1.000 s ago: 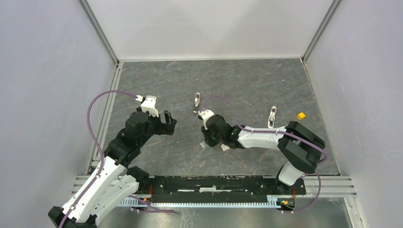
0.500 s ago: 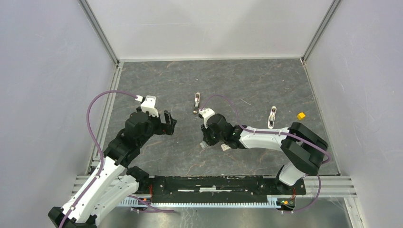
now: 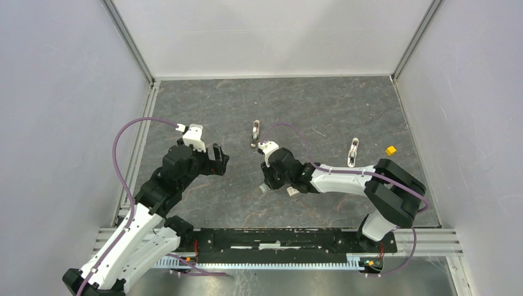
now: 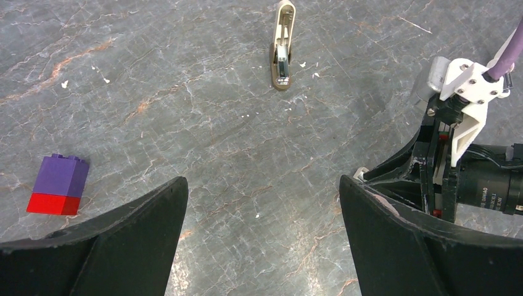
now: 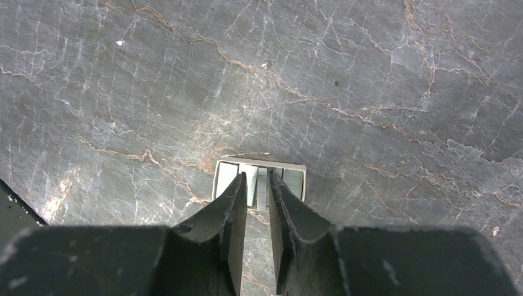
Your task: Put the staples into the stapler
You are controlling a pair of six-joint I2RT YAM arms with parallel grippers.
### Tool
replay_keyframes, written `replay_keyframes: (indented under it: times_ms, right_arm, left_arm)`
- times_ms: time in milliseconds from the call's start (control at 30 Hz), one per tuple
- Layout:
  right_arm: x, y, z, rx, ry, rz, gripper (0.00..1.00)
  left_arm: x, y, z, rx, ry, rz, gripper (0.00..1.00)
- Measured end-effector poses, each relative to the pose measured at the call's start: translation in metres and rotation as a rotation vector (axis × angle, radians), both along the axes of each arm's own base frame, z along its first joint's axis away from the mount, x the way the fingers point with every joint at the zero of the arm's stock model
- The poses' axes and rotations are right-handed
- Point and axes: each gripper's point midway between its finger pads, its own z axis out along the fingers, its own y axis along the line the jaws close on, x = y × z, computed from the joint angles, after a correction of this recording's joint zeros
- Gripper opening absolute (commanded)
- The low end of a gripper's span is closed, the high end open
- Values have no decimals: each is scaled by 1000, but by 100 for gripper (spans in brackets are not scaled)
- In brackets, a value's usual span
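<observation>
In the right wrist view a small open white box of staples (image 5: 259,179) lies on the grey stone floor with grey strips side by side in it. My right gripper (image 5: 258,180) reaches down onto it, its jaws a narrow gap apart, one strip showing between the tips. From above, this gripper (image 3: 265,185) sits mid-table. A beige stapler (image 3: 255,134) lies hinged open beyond it, also seen ahead of my left gripper as the stapler (image 4: 282,46). My left gripper (image 4: 262,203) hovers wide open over bare floor, left of the right gripper (image 3: 217,159).
A second stapler (image 3: 353,152) and a yellow cube (image 3: 390,150) lie at the right. A small white piece (image 3: 293,192) rests beside the right wrist. A purple-and-red brick (image 4: 57,192) sits left of my left gripper. Grey walls enclose the table.
The right gripper's jaws have parted slightly over the staples box, and its wrist has shifted a little. The left arm has stayed still.
</observation>
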Motion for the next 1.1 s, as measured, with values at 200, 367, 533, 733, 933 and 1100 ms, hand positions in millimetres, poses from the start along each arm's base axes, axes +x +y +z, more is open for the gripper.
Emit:
replay_keyframes:
  times_ms: [200, 367, 533, 733, 933, 1100]
  right_arm:
    - [0, -1, -3, -11, 1, 2, 25]
    - [0, -2, -6, -20, 1, 2, 25]
    - [0, -3, -6, -23, 2, 1, 25]
    - [-1, -4, -13, -36, 10, 1, 24]
    - [-1, -5, -14, -37, 11, 1, 16]
    - [0, -4, -13, -30, 7, 0, 13]
  left_arm:
    - [0, 0, 0, 0, 0, 0, 98]
    - [0, 0, 1, -1, -2, 0, 98]
    - [1, 0, 1, -2, -4, 0, 98]
    - [1, 0, 0, -2, -3, 0, 98]
    - [1, 0, 0, -2, -3, 0, 98]
    - [0, 0, 1, -4, -6, 0, 98]
